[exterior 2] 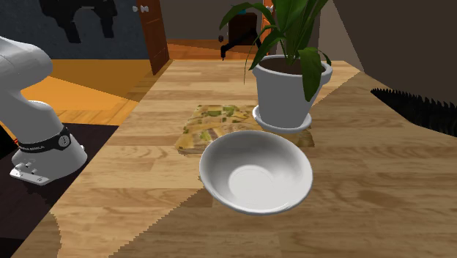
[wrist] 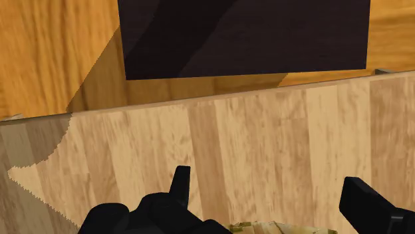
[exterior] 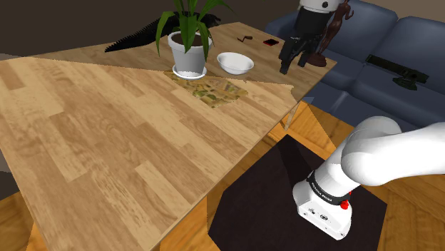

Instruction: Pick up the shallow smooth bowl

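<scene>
1. The white bowl stands on the table, at the upper middle of the shoulder view, just beside the plant pot.
2. The gripper is open, with nothing between its fingers.
3. The bowl looks stiff, light and glossy, so it is probably slippery and perhaps breakable.
4. The best hold seems to be the thin rim, with one finger inside, on the side away from the pot.

Light plank table, part sunlit, part shaded, jagged shadow edge across it. Orange-brown wood floor below. Dark blue sofa past the table's far end. Brown door with pale knobs beyond the floor, dim wall beside it
</scene>
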